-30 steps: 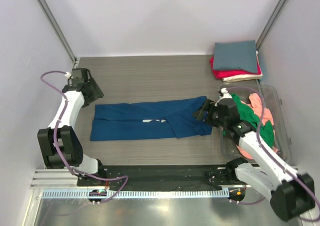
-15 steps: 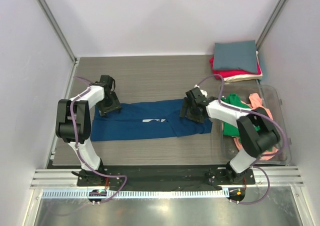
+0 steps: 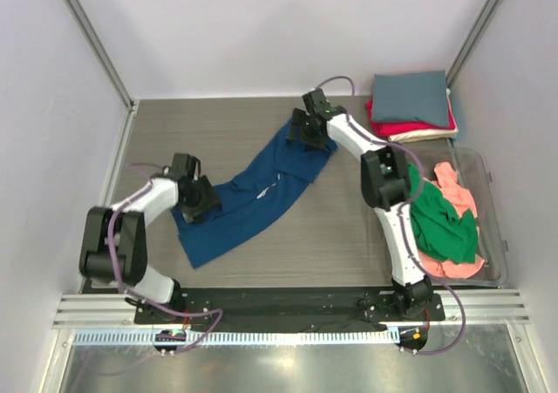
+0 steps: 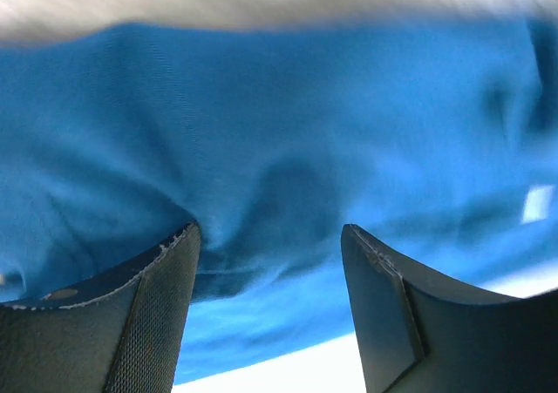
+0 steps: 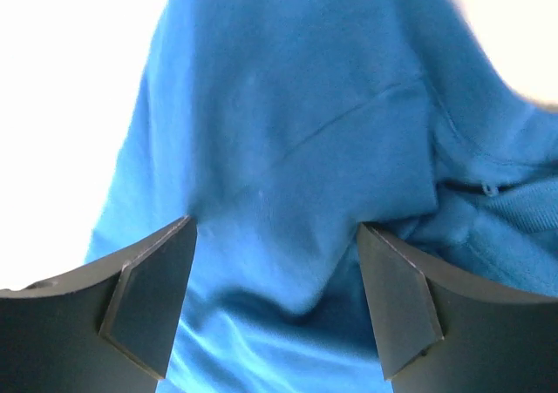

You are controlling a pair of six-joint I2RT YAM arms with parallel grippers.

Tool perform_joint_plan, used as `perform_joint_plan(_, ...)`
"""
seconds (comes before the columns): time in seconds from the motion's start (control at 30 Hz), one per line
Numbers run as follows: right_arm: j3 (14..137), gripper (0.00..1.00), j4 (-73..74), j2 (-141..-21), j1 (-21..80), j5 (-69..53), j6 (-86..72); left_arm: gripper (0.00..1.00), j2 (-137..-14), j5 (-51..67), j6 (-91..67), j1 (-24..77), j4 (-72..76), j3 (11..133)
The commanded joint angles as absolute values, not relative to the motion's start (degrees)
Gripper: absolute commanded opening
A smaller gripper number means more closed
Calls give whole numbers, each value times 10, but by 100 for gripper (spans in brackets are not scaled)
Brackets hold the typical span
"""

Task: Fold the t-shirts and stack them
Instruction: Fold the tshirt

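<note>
The navy blue t-shirt point(image 3: 253, 203) is seen stretched out on a slant across the grey counter point(image 3: 218, 132), one end low on the left and the other up near the far middle. A sliver of pale print point(image 4: 536, 203) is caught at the edge of the left wrist view.

The left gripper point(image 3: 199, 199) is set down on the lower left end of the cloth. Its jaws are held wide, and blue fabric is puckered up against the left finger point(image 4: 161, 297). Whether anything is actually pinched cannot be told.

At the far end, the right gripper point(image 3: 307, 130) is planted on the upper end of the same shirt. Its jaws are also spread wide, and a creased fold of blue cloth is seen across the gap between the fingers point(image 5: 397, 297).

In the far right corner a folded stack is parked: the slate-grey tee point(image 3: 410, 95) on top, the red tee point(image 3: 388, 128) under it, and the cream tee point(image 3: 427, 135) peeking out below. Just nearer, the clear plastic bin point(image 3: 491, 193) is loaded with the crumpled green tee point(image 3: 445, 229) and the salmon-pink tee point(image 3: 455, 186).
</note>
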State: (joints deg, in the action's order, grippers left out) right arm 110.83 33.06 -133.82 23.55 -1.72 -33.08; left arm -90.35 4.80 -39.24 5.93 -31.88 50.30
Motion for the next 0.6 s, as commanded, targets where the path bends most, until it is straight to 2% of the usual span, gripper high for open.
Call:
perform_joint_plan(0.0, 1303, 80, 400, -1498, 232, -110, -273, 68, -877, 155, -503, 149, -281, 397)
perform_joint_plan(0.07, 1410, 80, 386, -1554, 235, -161, -265, 68, -830, 133, -589, 233, -240, 361)
perform_joint_plan(0.13, 1447, 82, 361, -1577, 237, -187, -265, 70, -801, 114, -691, 325, -210, 340)
perform_joint_plan(0.3, 1412, 82, 209, -1597, 247, -254, -272, 71, -794, 98, -837, 494, -88, 334)
perform_joint_plan(0.43, 1443, 82, 200, -1625, 252, -246, -273, 70, -788, 58, -848, 561, -127, 376)
perform_joint_plan(0.57, 1418, 82, 193, -1611, 251, -201, -259, 70, -721, 12, -850, 589, -196, 378)
